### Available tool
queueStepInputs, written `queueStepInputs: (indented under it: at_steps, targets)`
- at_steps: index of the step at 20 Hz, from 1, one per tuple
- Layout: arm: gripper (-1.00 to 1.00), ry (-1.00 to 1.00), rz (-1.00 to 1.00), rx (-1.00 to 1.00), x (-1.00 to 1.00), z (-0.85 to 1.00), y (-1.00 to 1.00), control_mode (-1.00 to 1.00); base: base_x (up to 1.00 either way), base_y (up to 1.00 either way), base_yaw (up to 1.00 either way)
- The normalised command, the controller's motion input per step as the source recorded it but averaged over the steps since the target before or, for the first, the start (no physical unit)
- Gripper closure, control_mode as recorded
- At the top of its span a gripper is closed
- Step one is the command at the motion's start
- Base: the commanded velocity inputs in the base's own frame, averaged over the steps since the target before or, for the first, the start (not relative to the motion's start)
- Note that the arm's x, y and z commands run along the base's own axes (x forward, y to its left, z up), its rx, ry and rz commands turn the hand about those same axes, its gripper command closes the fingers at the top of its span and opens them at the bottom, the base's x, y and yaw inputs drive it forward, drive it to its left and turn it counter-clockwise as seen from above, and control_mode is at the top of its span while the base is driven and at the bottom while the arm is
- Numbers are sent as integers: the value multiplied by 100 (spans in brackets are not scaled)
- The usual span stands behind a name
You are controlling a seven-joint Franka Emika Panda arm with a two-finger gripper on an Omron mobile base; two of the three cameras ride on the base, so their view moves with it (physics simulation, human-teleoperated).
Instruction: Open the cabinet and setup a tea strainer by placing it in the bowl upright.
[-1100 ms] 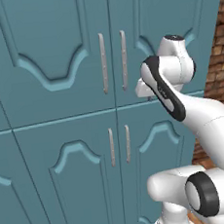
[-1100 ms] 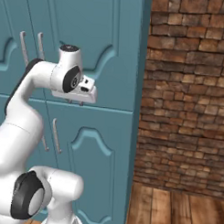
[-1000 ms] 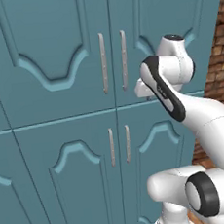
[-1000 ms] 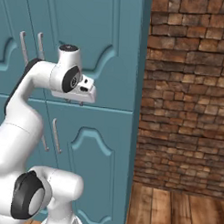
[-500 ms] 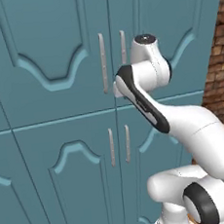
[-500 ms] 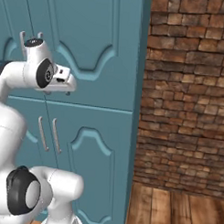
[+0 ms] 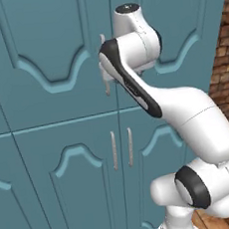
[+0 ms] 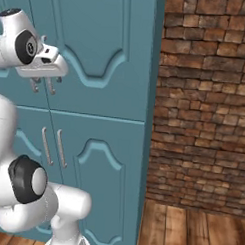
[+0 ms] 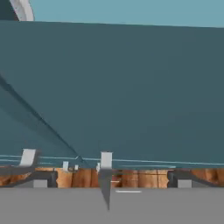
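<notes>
The cabinet (image 7: 55, 57) door is stiff and hinged, best gripped at its handle (image 7: 106, 82). At the robot's twelve o'clock, fingers (image 8: 42, 84) stand spread, holding nothing.

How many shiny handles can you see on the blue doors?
4. Two short handles sit together on the lower doors. One long handle shows beside the arm on the tall cabinet; another peeks below the gripper. The arm may hide parts.

White arm raised high, wrist bent forward, claw (image 8: 42, 85) spread wide, fingers pointing down
</notes>
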Motion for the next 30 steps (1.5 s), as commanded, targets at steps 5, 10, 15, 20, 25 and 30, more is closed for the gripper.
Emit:
queueStepInputs:
  at_steps: [5,10,15,20,25,30]
  targets:
    - [-100,-26,-1,-2,17,41,28,-100,0,0,0]
    - [-100,-14,0,0,3,-3,-4,-100,0,0,0]
    - [-100,-47,0,0,0,0,0,-100,0,0,0]
    - [-100,-27,0,0,13,-8,-2,-100,0,0,0]
    - [-100,-9,0,0,33,-1,-5,-100,0,0,0]
    - [-100,-4,0,0,50,-3,0,-100,0,0,0]
